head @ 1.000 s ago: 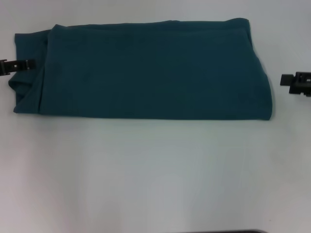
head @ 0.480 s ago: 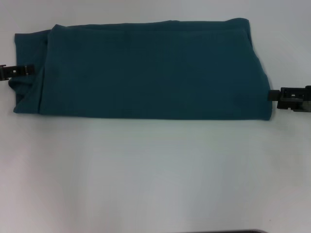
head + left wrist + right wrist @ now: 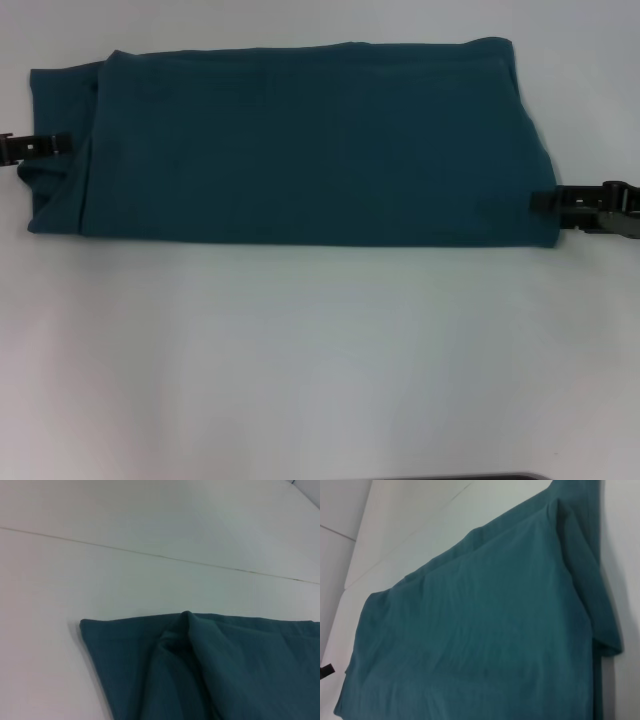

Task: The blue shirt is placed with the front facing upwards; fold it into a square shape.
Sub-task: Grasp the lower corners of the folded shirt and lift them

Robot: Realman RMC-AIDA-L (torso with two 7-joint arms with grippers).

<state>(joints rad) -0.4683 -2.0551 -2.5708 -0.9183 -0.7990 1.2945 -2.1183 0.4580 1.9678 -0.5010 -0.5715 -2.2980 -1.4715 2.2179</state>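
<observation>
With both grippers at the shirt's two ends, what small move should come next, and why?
Probably close the right gripper on the edge it overlaps, then lift. The shirt lies as a long flat band on the table, not yet square, so one end likely needs carrying across. The left gripper sits at the opposite end. Whether either pair of jaws already grips cloth cannot be told.

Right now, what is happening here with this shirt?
The robot is folding the blue shirt, which already lies as a long band on the white table. The left end effector is at the shirt's left end, and the right end effector reaches onto its right edge. No further fold is made yet.
</observation>
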